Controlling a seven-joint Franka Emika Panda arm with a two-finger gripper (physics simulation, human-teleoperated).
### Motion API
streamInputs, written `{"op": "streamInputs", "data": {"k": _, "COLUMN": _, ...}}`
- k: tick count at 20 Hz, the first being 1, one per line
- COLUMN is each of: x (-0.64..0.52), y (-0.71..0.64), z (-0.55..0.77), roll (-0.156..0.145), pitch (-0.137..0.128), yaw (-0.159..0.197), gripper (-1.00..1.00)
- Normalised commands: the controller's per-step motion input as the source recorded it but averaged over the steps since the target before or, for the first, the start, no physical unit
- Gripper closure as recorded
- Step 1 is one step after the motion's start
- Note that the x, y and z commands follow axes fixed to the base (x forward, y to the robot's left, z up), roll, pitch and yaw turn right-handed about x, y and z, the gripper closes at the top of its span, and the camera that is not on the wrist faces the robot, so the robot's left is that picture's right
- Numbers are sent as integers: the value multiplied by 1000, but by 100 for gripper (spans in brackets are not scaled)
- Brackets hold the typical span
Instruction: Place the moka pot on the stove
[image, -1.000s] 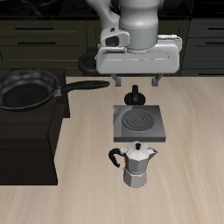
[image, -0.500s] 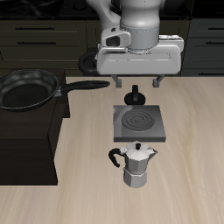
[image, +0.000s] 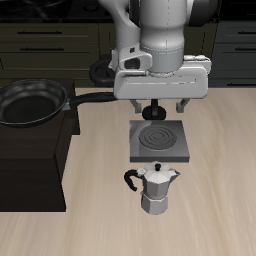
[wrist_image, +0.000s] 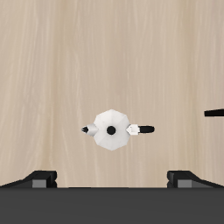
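The silver moka pot (image: 156, 187) stands upright on the wooden table, just in front of the stove, its black handle pointing sideways. The flat grey stove (image: 158, 141) with its dark coil ring lies behind the pot, with its black knob (image: 154, 108) at the back edge. My gripper (image: 158, 105) hangs open and empty above the stove's back edge, well above the pot. The wrist view looks straight down on the moka pot (wrist_image: 111, 130), with the gripper (wrist_image: 112, 178) spread wide and one fingertip (wrist_image: 39, 178) showing at each side. The stove does not show in that view.
A black frying pan (image: 30, 103) rests on a big dark cabinet block (image: 35, 165) beside the stove, its handle reaching toward the gripper. Dark drawers (image: 50, 40) line the back. Bare wooden table (image: 220, 200) surrounds the pot.
The gripper has come down and forward toward the stove since half a second ago, still open. The moka pot, stove and pan have not moved.
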Motion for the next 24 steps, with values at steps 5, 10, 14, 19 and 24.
{"op": "streamInputs", "data": {"k": 5, "x": 83, "y": -82, "z": -314, "roll": -17, "pitch": 19, "yaw": 1, "gripper": -100}}
{"op": "streamInputs", "data": {"k": 10, "x": 14, "y": -78, "z": -233, "roll": -28, "pitch": -10, "yaw": -26, "gripper": -100}}
{"op": "streamInputs", "data": {"k": 14, "x": -61, "y": 16, "z": -270, "roll": -13, "pitch": 1, "yaw": -26, "gripper": -100}}
{"op": "streamInputs", "data": {"k": 19, "x": -99, "y": 140, "z": -146, "roll": 18, "pitch": -1, "yaw": 25, "gripper": -100}}
{"op": "streamInputs", "data": {"k": 24, "x": -123, "y": 198, "z": -130, "roll": 34, "pitch": -35, "yaw": 65, "gripper": -100}}
